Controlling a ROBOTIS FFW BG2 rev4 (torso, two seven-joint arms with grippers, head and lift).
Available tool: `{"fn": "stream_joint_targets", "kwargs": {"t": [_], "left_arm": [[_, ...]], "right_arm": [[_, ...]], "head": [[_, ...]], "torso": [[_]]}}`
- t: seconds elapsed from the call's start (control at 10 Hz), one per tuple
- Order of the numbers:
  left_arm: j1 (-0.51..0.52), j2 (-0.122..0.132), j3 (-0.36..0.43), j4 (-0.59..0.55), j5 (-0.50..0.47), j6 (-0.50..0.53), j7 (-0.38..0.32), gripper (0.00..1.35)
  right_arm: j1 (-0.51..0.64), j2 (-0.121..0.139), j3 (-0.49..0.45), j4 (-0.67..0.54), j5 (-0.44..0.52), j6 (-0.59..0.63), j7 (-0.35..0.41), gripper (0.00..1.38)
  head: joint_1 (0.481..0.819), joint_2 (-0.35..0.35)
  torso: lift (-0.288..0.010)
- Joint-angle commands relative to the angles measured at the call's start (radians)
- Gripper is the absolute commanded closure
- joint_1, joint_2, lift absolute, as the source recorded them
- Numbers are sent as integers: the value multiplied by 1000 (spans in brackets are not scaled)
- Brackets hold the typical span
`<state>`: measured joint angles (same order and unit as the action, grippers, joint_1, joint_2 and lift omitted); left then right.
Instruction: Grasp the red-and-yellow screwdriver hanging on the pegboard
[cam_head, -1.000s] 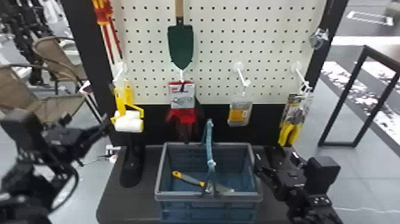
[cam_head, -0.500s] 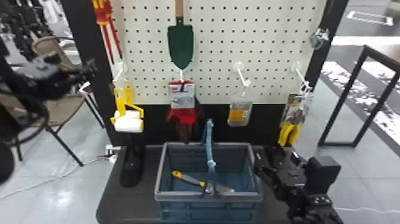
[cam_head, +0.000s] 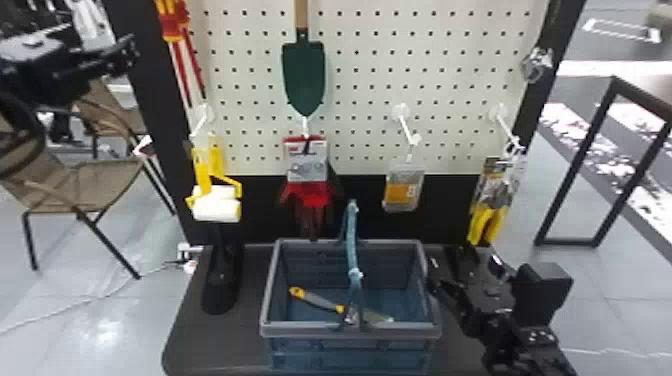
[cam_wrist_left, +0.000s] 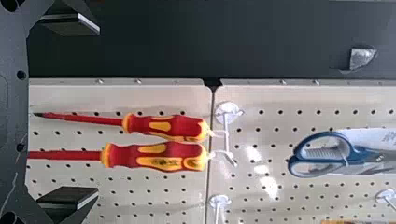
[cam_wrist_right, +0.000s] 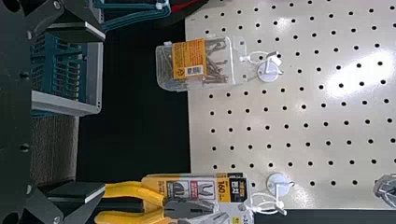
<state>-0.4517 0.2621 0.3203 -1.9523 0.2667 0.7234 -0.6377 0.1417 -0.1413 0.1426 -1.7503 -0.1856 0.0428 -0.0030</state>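
Observation:
Two red-and-yellow screwdrivers (cam_wrist_left: 154, 142) hang side by side from a white hook (cam_wrist_left: 226, 135) on the pegboard (cam_wrist_left: 280, 196); in the head view the screwdrivers (cam_head: 176, 45) are at the board's top left corner. My left gripper (cam_wrist_left: 95, 112) faces them from a short way off, open, one finger on each side of the pair and touching neither. From the head view, the left gripper (cam_head: 117, 52) is raised at the upper left, beside the board's black post. My right gripper (cam_head: 462, 280) rests low at the right of the basket, open and holding nothing.
Also on the board hang a green trowel (cam_head: 302, 75), a yellow paint roller (cam_head: 215, 200), red gloves (cam_head: 307, 190), a bag of screws (cam_head: 402, 187), yellow pliers (cam_head: 487, 210) and blue scissors (cam_wrist_left: 336, 154). A blue basket (cam_head: 350, 329) stands below. A folding chair (cam_head: 65, 185) is at the left.
My left arm has risen from low at the left to the height of the screwdrivers at the upper left. The right arm has stayed where it was.

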Motion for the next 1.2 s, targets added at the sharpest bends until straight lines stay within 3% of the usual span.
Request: {"fn": "stream_joint_targets", "kwargs": {"t": [0.0, 0.5, 0.7, 1.1], "left_arm": [[-48, 22, -27, 53, 46, 18, -27, 91], [-193, 78, -159, 263, 129, -28, -201, 91], [-234, 81, -198, 329, 148, -41, -250, 91], [-285, 86, -259, 365, 154, -50, -278, 99]], "right_arm": [[-1, -1, 2, 0, 0, 0, 0, 163], [-7, -7, 3, -2, -2, 2, 6, 162], [-7, -9, 3, -2, -2, 2, 8, 160], [-8, -12, 3, 0, -2, 8, 9, 162]], "head": [[549, 0], [549, 0], [549, 0], [549, 0]], "torso": [[-100], [-100], [-100], [-100]]}}
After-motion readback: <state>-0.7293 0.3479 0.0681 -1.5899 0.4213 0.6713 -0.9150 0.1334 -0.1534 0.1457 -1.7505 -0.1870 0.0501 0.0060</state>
